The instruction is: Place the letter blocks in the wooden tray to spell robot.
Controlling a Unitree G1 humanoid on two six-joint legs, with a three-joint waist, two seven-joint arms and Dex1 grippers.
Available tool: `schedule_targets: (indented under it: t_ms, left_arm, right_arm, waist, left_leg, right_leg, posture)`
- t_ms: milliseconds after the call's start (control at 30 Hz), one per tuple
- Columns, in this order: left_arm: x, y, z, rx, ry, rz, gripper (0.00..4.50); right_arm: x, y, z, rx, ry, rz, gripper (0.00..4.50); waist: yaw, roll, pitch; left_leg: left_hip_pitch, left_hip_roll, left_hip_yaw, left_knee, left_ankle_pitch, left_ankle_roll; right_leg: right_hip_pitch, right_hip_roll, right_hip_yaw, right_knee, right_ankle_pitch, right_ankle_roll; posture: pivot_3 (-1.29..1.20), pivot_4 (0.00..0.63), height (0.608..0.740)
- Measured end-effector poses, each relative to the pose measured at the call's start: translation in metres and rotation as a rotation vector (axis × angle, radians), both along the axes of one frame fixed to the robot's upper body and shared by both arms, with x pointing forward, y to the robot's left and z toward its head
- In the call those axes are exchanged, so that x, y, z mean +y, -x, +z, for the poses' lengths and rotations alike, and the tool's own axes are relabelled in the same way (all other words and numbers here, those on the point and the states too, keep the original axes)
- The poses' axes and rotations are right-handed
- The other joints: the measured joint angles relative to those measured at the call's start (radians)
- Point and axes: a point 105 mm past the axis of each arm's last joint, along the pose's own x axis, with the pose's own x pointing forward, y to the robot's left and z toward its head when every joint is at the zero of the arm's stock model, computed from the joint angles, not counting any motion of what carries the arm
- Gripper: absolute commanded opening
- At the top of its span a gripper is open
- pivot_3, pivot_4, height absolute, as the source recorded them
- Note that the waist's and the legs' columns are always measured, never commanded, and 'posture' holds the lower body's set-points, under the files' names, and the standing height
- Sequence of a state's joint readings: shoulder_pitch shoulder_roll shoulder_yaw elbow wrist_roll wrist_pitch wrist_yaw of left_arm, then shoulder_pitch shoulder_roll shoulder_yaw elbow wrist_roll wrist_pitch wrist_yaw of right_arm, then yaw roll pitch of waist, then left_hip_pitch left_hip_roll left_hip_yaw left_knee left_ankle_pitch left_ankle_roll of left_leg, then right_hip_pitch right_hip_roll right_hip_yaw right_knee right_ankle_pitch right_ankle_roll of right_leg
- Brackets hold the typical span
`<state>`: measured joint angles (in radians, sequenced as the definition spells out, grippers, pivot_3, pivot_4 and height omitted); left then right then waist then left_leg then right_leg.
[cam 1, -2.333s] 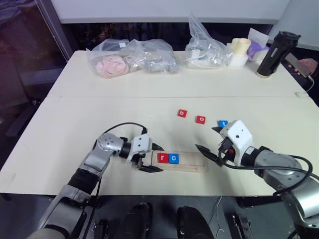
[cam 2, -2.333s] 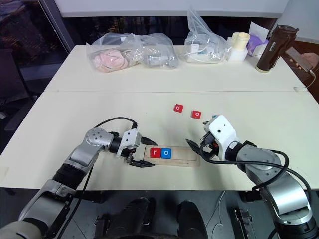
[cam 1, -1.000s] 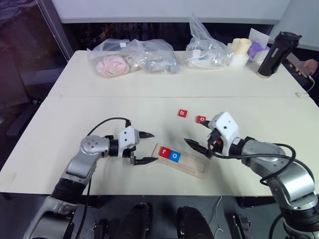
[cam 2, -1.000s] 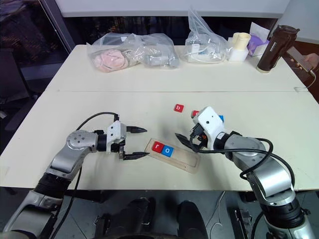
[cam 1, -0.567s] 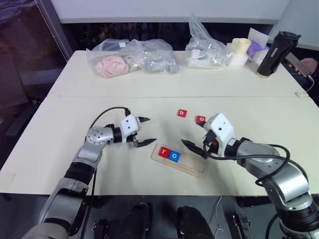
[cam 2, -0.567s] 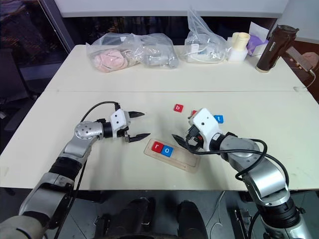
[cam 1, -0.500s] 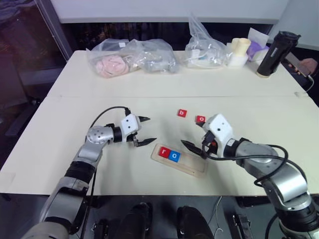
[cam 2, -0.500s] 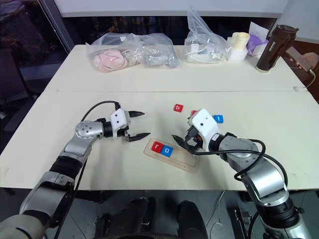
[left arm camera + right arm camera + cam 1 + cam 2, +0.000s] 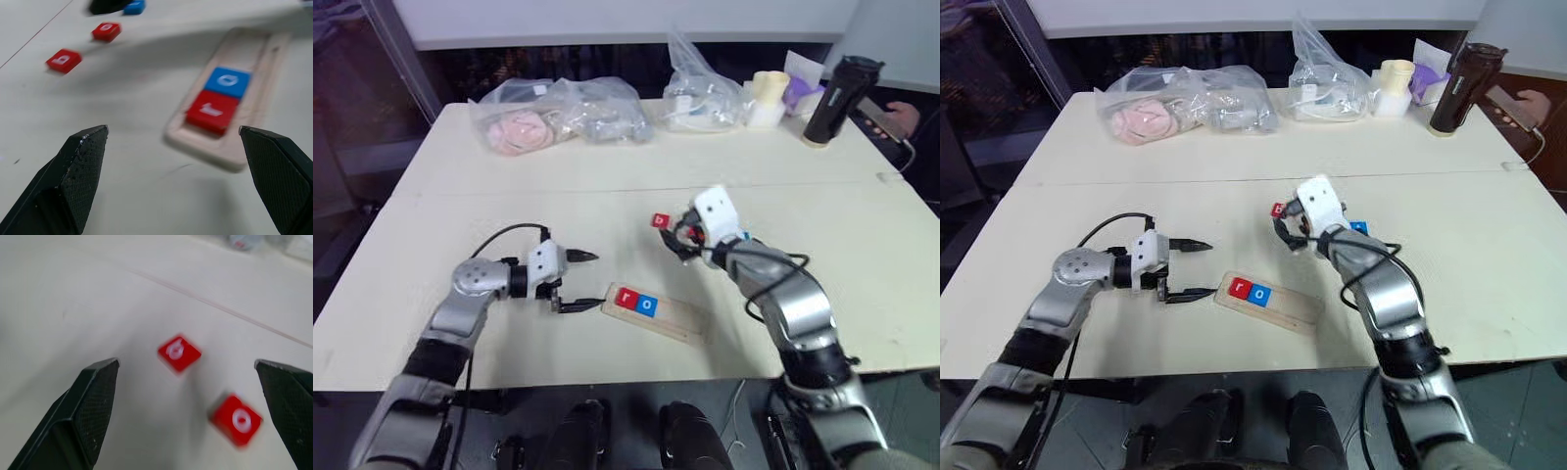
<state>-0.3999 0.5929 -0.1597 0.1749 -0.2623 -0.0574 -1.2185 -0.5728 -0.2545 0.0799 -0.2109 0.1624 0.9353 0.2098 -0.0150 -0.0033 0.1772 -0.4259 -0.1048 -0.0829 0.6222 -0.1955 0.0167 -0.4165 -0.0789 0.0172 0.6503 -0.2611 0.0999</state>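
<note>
**A:** Since the wooden tray (image 9: 656,313) lies nearest, what is in it?

**B:** Two letter blocks sit at its left end, touching: a red r block (image 9: 626,297) and, just right of it, a blue o block (image 9: 647,305). The tray lies at a slant on the table (image 9: 489,215), its right end nearer than its left, and the rest of its slot is bare wood.

**A:** And the left gripper (image 9: 576,282)?

**B:** Just left of the tray's left end, pointing right toward it. Its two black fingers are spread apart with nothing between them; the near fingertip is close to the tray's end, though I cannot tell if it touches.

**A:** Farther out?

**B:** The right gripper (image 9: 1286,233) hangs over the loose blocks, fingers spread wide and holding nothing. The red b block (image 9: 661,221) lies just at its left side, apart from the tray. A red o block (image 9: 236,420) lies near the b, as the right wrist view has it, and a blue block (image 9: 1358,227) peeks out to the right of the gripper's white housing.

**A:** At the far edge?

**B:** Clear plastic bags (image 9: 558,113), a cream cup (image 9: 768,93) and a dark bottle (image 9: 827,88). At the far right, a person's hand (image 9: 898,110) holds a phone.
</note>
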Motion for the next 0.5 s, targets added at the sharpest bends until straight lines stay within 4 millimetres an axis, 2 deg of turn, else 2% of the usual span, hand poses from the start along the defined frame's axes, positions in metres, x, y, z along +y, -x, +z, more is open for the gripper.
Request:
schedule_targets:
  t_ms: [167,333,500]
  left_arm:
    - [-0.002,0.005,0.006,0.002,0.014,0.006,4.48]
    - [-0.006,0.008,0.006,0.009,0.027,0.022,4.48]
    - [-0.006,0.017,0.007,0.018,0.029,0.016,4.48]
  right_arm:
    - [0.021,-0.021,0.004,0.112,-0.128,-0.116,4.50]
    - [0.029,-0.034,-0.019,0.222,-0.100,-0.204,4.50]
    - [0.030,-0.041,-0.037,0.265,-0.047,-0.255,4.50]
  waist:
    - [0.002,0.000,0.000]
    - [-0.001,0.000,0.000]
    - [-0.005,0.000,0.000]
  left_leg:
    - [0.000,0.000,0.000,-0.001,0.001,-0.001]
    - [0.000,-0.001,0.002,-0.003,0.001,-0.001]
    - [0.000,0.000,0.002,-0.008,0.002,-0.004]
  right_leg:
    - [-0.005,0.000,0.000,0.001,0.000,0.000]
    - [-0.007,0.000,0.002,0.001,0.000,0.000]
    - [-0.007,0.000,0.002,0.002,0.000,-0.001]
  posture:
    - [0.00,0.150,0.738]
    - [0.00,0.150,0.738]
    - [0.00,0.150,0.738]
